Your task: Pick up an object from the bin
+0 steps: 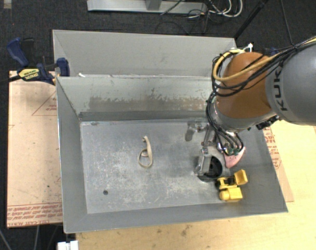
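– Firstly, how many loose things are counted in the bin [121, 204]?
– Four are recorded. One tan loop [145, 155] of thin, cord-like stuff is laid flat just left of the frame's centre. One yellow toy vehicle [231, 185], blocky and of hard plastic, is found at lower right. One black rounded piece [215, 167] and one pink piece [235, 159] are noted just above the toy, both partly hidden by the arm.
– And the gripper?
– One gripper [204, 163] is placed low over the scuffed, dull metal floor, right of centre, directly beside the black rounded piece and just to the upper left of the toy. Whether it is open or closed cannot be told, and no hold on anything can be confirmed.
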Tool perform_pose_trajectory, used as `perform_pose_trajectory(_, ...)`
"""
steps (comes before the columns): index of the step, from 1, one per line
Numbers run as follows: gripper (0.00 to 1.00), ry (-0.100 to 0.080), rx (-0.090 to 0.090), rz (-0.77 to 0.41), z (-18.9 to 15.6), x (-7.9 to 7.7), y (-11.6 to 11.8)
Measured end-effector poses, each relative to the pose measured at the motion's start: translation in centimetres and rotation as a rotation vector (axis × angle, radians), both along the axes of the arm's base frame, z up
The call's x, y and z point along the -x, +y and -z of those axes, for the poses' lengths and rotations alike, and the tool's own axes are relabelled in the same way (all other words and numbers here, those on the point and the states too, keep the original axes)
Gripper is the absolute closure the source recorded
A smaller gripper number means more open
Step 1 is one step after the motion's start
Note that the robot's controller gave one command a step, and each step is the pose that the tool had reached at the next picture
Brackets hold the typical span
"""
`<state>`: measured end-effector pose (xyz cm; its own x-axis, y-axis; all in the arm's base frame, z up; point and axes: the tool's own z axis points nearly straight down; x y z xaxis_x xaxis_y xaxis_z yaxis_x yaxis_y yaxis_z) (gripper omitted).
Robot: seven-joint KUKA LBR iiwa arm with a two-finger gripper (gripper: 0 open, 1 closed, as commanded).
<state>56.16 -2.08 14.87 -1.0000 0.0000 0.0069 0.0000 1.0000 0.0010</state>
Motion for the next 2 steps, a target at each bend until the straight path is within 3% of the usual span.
perform_pose_trajectory(1, 0.0, -0.008, 0.0, -0.001, -0.5, -0.2, 0.0)
perform_pose_trajectory(2, 0.0, -0.012, -0.002, -0.105, 1.8, 0.1, -3.8)
